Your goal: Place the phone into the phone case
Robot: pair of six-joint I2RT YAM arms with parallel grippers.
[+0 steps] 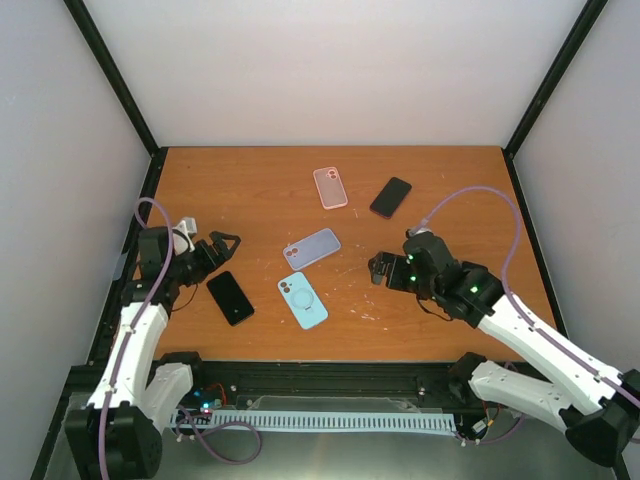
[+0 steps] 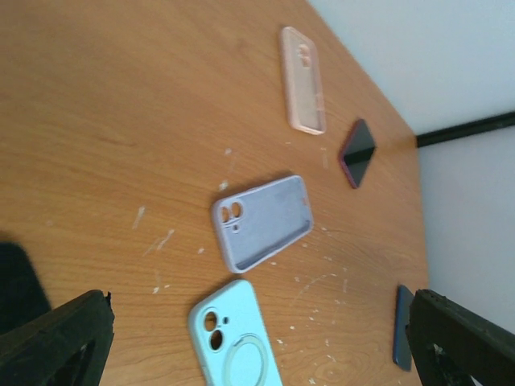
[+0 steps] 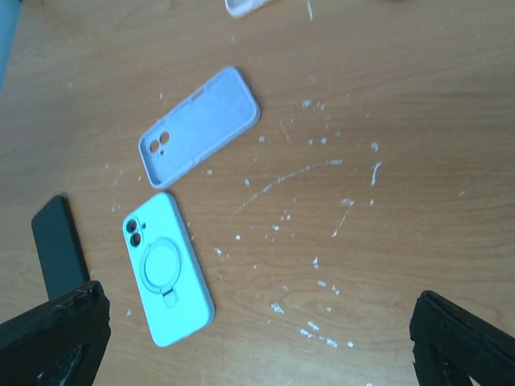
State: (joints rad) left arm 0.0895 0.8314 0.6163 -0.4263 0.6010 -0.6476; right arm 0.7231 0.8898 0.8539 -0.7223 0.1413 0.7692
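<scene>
A black phone [image 1: 230,297] lies flat at the front left, beside a light blue case [image 1: 302,300] with a ring stand, back up. A lavender case [image 1: 311,248] lies hollow side up behind it. A pink case [image 1: 330,187] and a second dark phone [image 1: 390,197] with a reddish rim lie farther back. My left gripper [image 1: 222,248] is open and empty, just left of and behind the black phone. My right gripper [image 1: 380,268] is open and empty, right of the blue case. The right wrist view shows the lavender case [image 3: 199,125], blue case [image 3: 167,269] and black phone [image 3: 58,245].
The wooden table [image 1: 450,180] is speckled with white flecks near the middle. Grey walls and black frame posts [image 1: 115,75] close in the back and sides. In the left wrist view a dark blue edge [image 2: 402,326] shows by my right finger [image 2: 467,342].
</scene>
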